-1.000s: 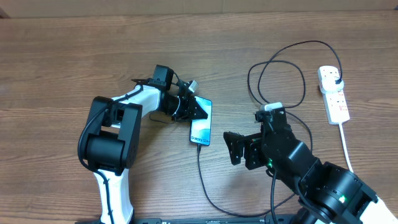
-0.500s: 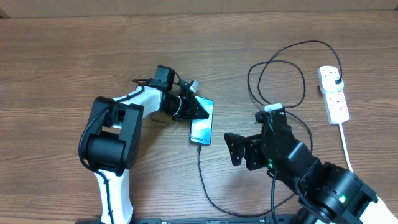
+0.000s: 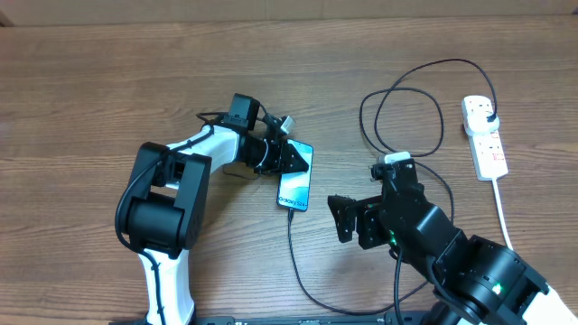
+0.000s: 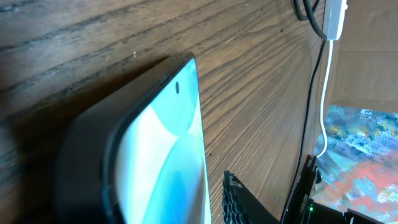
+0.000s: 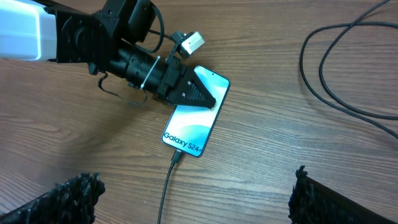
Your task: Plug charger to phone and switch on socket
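The phone lies on the wooden table with its cyan "Galaxy" screen up, and it also shows in the right wrist view and the left wrist view. My left gripper is opening at the phone's far end. The charger is a thin black cable. Its connector tip sits in the phone's near end. The cable loops right to a black plug in the socket. My right gripper is open and empty to the right of the phone.
The socket's thick white cord runs toward the front right edge. Black cable loops lie between the phone and the socket. The right arm's body fills the front right.
The left gripper and the phone's far end have shifted slightly to the right. The right arm has barely moved.
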{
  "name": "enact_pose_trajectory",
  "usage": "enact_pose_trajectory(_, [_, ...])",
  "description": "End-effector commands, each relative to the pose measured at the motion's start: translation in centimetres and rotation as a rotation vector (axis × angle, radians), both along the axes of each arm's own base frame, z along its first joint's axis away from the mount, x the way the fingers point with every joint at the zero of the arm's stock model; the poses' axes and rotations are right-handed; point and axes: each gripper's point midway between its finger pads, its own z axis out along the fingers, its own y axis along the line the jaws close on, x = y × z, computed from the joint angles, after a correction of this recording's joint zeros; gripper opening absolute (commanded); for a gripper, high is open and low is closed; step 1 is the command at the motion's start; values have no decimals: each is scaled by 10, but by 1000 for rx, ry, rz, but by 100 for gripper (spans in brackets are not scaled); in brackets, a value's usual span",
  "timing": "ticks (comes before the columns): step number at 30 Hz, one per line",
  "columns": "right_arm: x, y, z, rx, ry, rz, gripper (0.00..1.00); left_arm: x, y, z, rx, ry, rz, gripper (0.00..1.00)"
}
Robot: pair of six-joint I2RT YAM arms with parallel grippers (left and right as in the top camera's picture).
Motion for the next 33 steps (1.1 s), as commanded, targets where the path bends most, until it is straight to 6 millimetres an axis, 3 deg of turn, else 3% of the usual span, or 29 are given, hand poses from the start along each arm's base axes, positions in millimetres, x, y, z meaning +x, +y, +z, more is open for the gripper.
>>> enact_pose_trajectory(1, [1,0,9,20,-14,-5,100,-6,14,-32,144,5,14,32])
enact_pose_trajectory(15, [0,4,0,1,21,8,100,-6,23,-40,215,55,79,34])
enact_pose_trajectory(29, [10,25,-36,-72,129,35,100,-10,31,-44,255,107,112,38])
enact_pose_trajectory(33, [15,35,-45,-77,153,47,100,-11,31,-45,257,112,111,44])
